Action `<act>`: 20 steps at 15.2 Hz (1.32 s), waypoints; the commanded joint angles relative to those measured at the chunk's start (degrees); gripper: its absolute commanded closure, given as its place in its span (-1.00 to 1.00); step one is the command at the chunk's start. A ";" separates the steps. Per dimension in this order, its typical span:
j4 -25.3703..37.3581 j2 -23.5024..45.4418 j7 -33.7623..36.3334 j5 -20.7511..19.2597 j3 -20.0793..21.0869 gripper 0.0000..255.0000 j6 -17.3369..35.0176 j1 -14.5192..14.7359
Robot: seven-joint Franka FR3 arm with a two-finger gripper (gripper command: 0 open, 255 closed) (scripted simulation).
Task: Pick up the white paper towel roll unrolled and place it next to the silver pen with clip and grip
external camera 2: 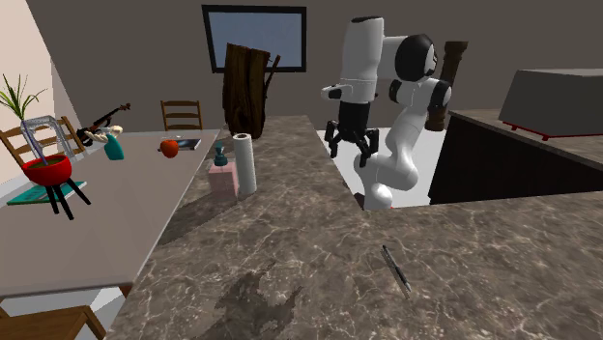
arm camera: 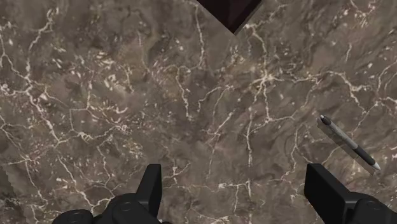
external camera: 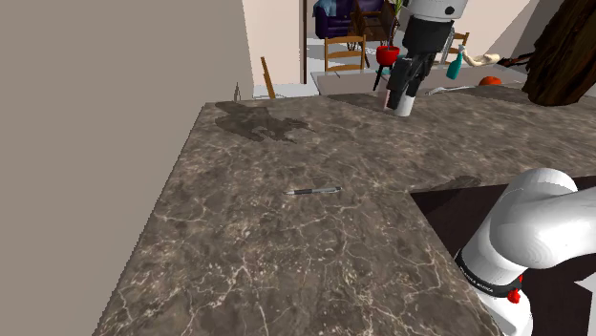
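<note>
Some way above the marble table (external camera 2: pixel 464 241), hovering with the gripper (external camera 2: pixel 352 147) spread open and empty, seemingly lining up a reach for the silver pen, well apart from the upright white paper towel roll (external camera 2: pixel 245 164) standing at the table's edge beside a pink box (external camera 2: pixel 222 182).

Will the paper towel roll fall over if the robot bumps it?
Probably, yes. The paper towel roll stands upright, tall and narrow, on the counter, so a push near its top would likely tip it. Once lying down, its round shape would probably let it roll away.
</note>
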 commanded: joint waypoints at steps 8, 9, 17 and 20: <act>3.82 4.49 -15.10 -6.61 -9.69 -1.00 0.48 -0.27; 4.70 5.47 -17.25 -7.40 -11.03 -1.00 0.62 -0.25; 14.82 16.00 -34.44 -11.48 -21.62 -1.00 1.91 0.93; 20.04 21.18 -41.12 -11.60 -25.59 -1.00 2.24 1.65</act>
